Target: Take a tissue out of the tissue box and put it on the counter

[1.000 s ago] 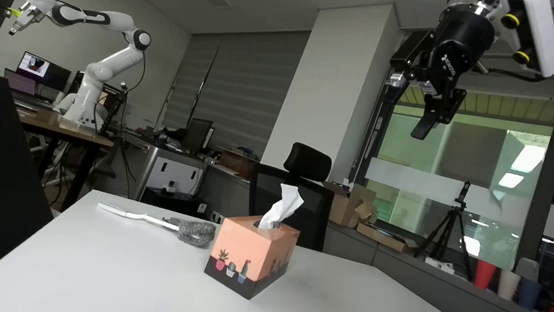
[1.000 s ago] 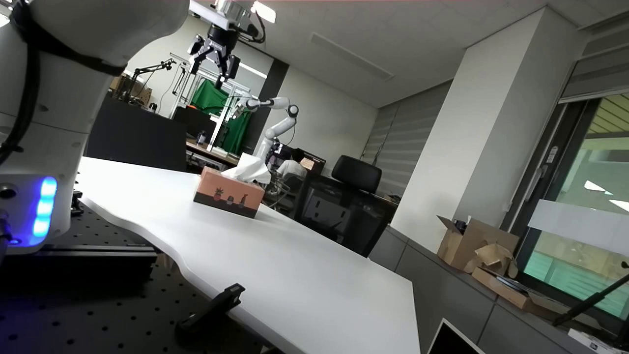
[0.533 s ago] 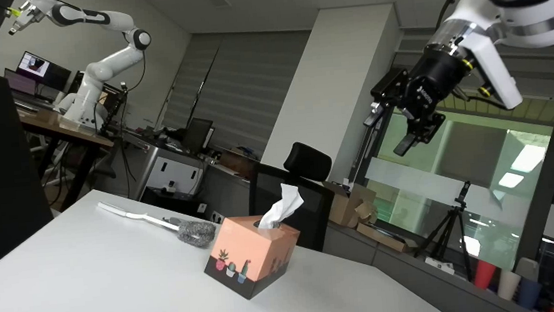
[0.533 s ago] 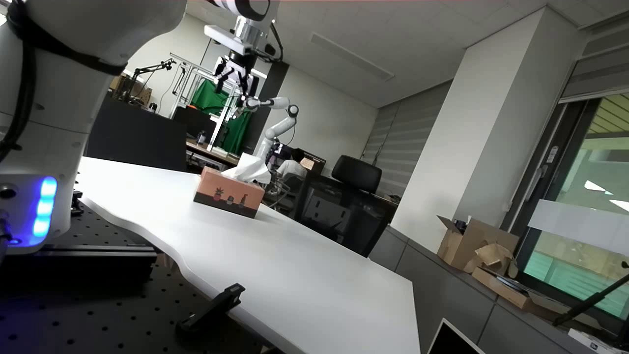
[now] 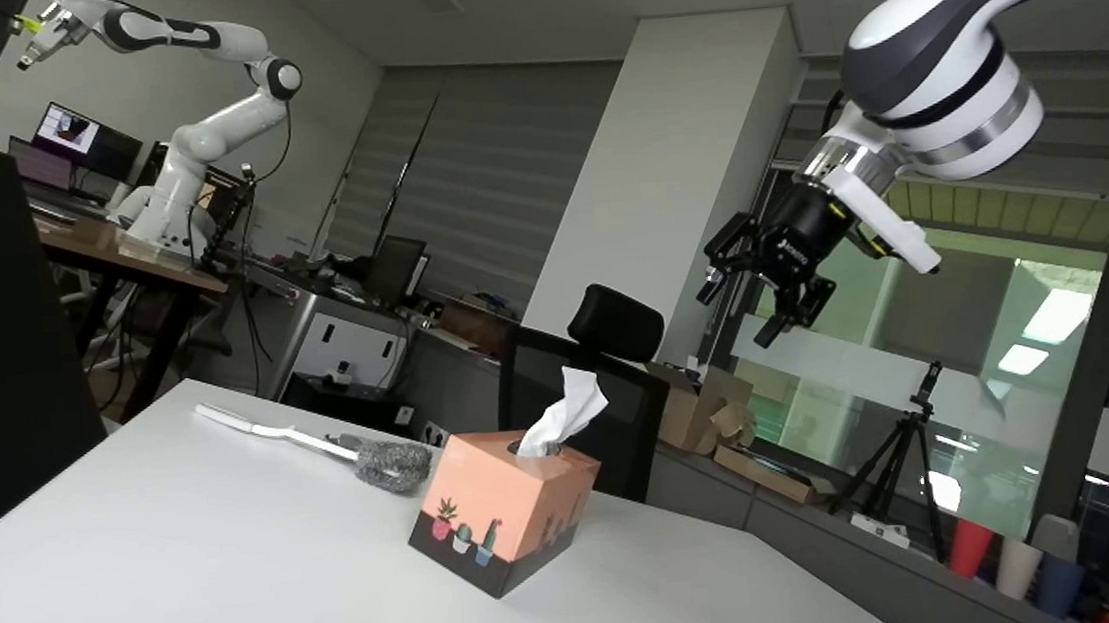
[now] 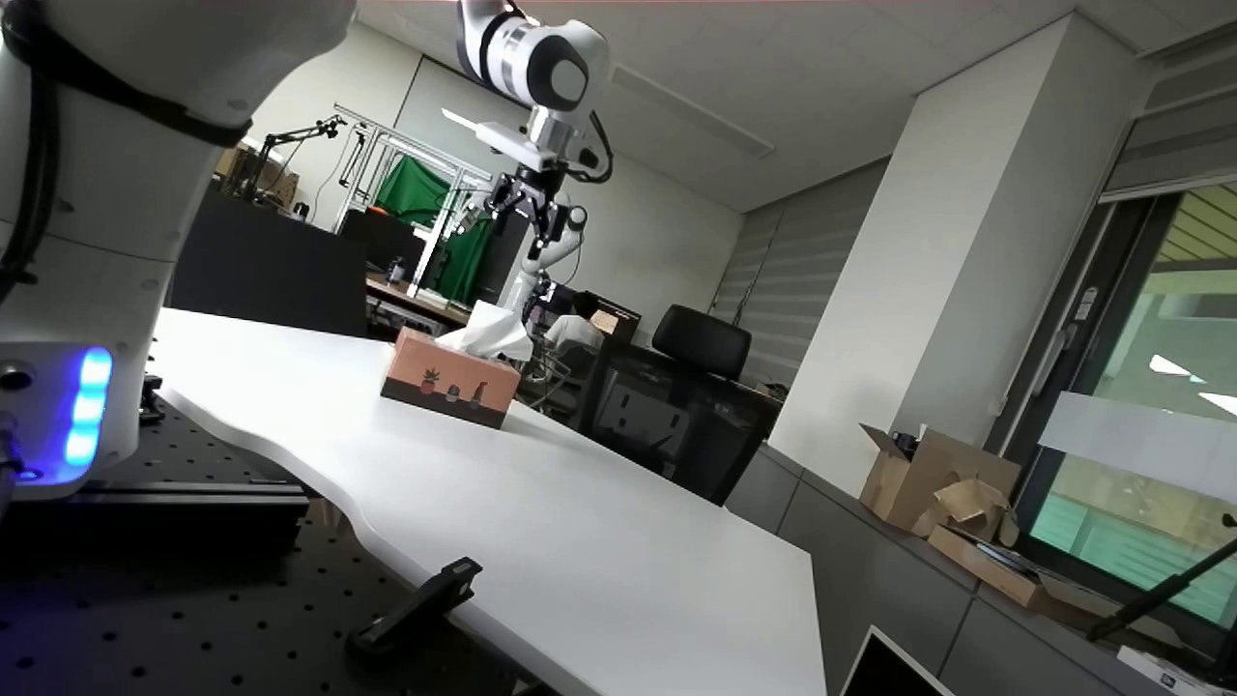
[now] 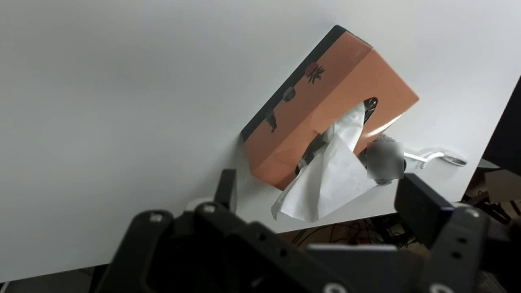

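Note:
The tissue box (image 5: pixel 479 504) stands upright on the pale counter (image 5: pixel 236 570). Its salmon upper part and dark base with cactus drawings also show in the other views (image 6: pixel 449 380) (image 7: pixel 301 118). The white tissue (image 5: pixel 566 411) pokes up from the top slot and flares out in the wrist view (image 7: pixel 331 179). My gripper (image 5: pixel 741 311) is open and empty, in the air above the box and apart from it. In the wrist view the tissue appears between the two spread fingers (image 7: pixel 317 189). Nothing of the tissue's visible part is hidden there.
A duster with a grey fluffy head (image 5: pixel 393 466) and white handle lies on the counter behind the box. A black office chair (image 5: pixel 582 399) stands past the counter's edge. A black clamp (image 6: pixel 416 614) grips the counter's near edge in an exterior view.
My gripper has come down and closer to the tissue box, moving left in an exterior view and right in another, with its fingers still open. The box and tissue have not moved.

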You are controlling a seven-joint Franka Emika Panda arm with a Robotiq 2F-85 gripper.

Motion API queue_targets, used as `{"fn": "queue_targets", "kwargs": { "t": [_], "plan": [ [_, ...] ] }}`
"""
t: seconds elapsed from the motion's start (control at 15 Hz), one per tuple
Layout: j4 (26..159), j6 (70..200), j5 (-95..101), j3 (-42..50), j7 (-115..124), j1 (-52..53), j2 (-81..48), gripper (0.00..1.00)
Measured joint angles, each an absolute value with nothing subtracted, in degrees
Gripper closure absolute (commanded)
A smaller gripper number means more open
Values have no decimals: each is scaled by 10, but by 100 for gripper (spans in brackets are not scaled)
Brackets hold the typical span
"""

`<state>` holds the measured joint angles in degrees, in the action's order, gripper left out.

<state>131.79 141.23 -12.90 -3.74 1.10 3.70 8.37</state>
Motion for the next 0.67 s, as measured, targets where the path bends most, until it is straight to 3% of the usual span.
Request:
{"fn": "queue_targets", "kwargs": {
  "t": [0.67],
  "plan": [
    [1020, 1235, -73, -16, 69, 17, -116, 0]
  ]
}}
